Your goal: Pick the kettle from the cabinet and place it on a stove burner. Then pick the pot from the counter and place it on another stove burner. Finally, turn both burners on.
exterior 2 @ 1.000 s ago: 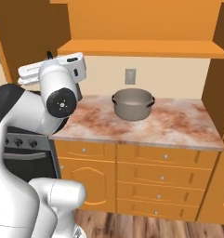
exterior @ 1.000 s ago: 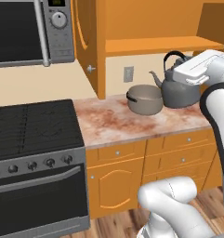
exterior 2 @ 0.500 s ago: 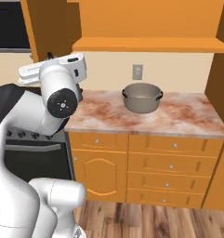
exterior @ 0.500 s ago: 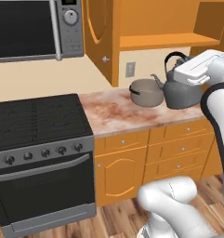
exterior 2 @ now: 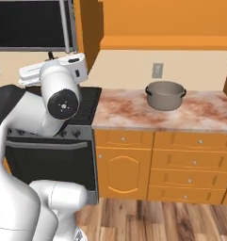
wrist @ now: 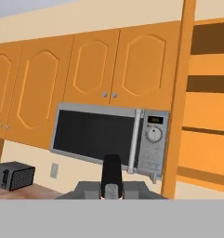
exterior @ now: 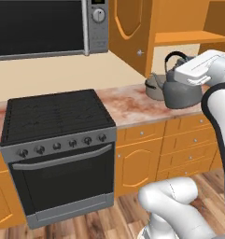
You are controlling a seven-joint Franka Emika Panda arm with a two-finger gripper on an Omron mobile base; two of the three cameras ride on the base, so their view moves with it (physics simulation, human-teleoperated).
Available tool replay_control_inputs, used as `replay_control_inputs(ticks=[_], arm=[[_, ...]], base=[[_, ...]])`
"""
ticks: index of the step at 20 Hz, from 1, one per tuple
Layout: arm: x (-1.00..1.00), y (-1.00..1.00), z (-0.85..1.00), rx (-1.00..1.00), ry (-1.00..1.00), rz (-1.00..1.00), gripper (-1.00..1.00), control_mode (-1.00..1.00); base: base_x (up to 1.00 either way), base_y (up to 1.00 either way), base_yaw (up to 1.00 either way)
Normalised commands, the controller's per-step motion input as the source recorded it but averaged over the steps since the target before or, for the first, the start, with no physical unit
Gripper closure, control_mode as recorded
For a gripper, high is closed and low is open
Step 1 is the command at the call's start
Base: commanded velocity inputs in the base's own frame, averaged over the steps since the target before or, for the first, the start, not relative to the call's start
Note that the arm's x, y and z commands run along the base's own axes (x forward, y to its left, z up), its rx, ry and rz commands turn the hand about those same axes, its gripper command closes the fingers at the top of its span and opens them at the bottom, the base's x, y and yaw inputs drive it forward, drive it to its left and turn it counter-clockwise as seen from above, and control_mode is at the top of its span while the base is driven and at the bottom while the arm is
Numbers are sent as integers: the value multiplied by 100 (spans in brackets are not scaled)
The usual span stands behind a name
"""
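Base has driven toward stove burners (exterior: 55, 112); jaws stay clamped on kettle (exterior: 181, 92), pot (exterior 2: 166, 95) at 3 o'clock.

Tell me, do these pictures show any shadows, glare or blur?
Left base view: sharp, flat, even light; the kettle has a soft sheen and the microwave door is dark, without glare. Right base view: the pot casts no visible shadow on the counter. Hand view: crisp, no blur.
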Motion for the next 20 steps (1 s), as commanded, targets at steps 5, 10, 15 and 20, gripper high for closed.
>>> replay_control_inputs(ticks=[5, 10, 15, 20], arm=[[0, 0, 0, 0, 0, 0, 100, 100], [0, 0, 0, 0, 0, 0, 100, 100], [0, 0, 0, 0, 0, 0, 100, 100], [0, 0, 0, 0, 0, 0, 100, 100]], base=[[-43, 50, -3], [-5, 57, -4], [16, 64, -6], [24, 60, -7]])
